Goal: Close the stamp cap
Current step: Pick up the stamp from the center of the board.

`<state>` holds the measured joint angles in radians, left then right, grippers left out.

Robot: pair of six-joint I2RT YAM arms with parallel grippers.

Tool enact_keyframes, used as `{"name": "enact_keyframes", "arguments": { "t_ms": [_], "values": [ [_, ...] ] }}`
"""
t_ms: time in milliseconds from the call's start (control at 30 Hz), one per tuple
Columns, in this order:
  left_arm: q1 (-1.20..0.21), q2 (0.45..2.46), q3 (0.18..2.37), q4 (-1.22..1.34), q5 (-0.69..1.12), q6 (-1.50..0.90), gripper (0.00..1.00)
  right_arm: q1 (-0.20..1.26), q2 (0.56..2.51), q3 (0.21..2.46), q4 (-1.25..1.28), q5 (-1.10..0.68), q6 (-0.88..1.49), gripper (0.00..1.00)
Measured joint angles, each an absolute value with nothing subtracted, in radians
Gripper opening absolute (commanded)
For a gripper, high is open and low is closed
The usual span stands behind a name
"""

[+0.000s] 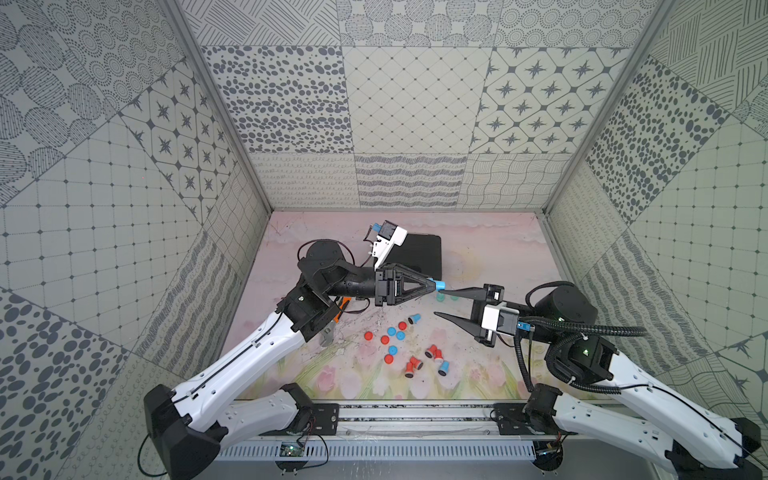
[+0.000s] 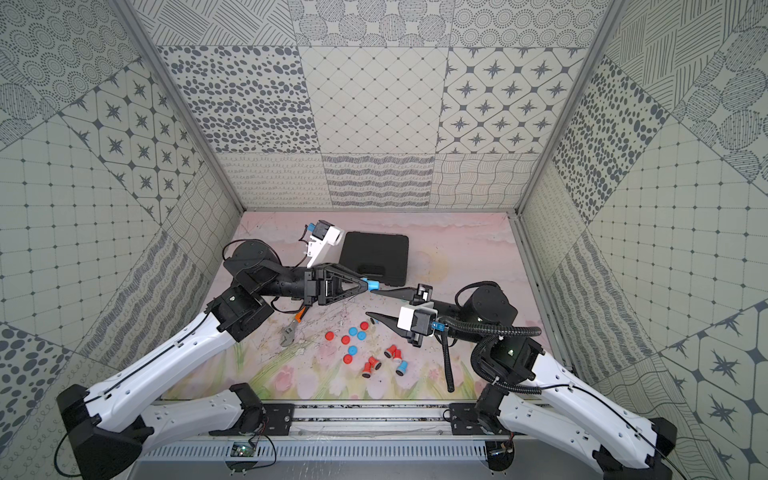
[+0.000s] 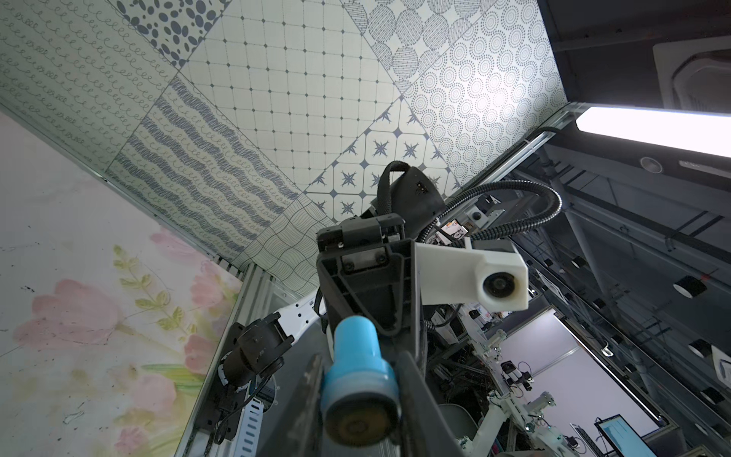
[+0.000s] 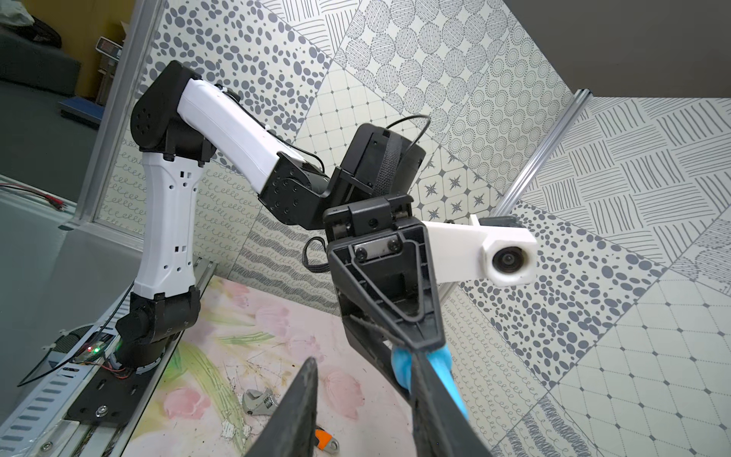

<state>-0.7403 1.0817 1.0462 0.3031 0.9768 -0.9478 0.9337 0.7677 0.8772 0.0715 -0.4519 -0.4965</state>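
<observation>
Stamp (image 1: 439, 285) horizontal, axis toward right end effector (image 1: 437, 303).

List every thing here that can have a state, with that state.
left gripper: shut on blue stamp
blue stamp: held off the mat
right gripper: open, empty
black case: shut, flat on mat
loose caps: lying off their stamps
other stamps: lying on their sides

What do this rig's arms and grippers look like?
The left arm and right arm have white shells with black joints. The left gripper and right gripper are black, with triangular open-frame fingers tapering to points. Each wrist carries a white camera housing. A black corrugated hose loops by the right arm; a thin black cable runs along the left.
</observation>
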Motion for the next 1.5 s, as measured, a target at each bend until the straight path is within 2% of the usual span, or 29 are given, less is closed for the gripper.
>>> {"name": "enact_keyframes", "arguments": {
  "t_ms": [400, 800, 1167, 1500],
  "values": [
    [-0.738, 1.100, 1.039, 0.423, 0.993, -1.022, 0.06, 0.937, 0.791, 0.877, 0.116, -0.435, -0.478, 0.38],
    [-0.738, 1.101, 1.038, 0.420, 1.023, -1.017, 0.05, 0.936, 0.744, 0.879, 0.131, -0.432, -0.479, 0.38],
    [-0.738, 1.106, 1.041, 0.414, 1.050, -1.018, 0.04, 0.936, 0.791, 0.926, 0.101, -0.418, -0.492, 0.30],
    [-0.738, 1.106, 1.041, 0.424, 1.072, -1.034, 0.04, 0.936, 0.808, 0.941, 0.068, -0.410, -0.504, 0.28]
  ]
}}
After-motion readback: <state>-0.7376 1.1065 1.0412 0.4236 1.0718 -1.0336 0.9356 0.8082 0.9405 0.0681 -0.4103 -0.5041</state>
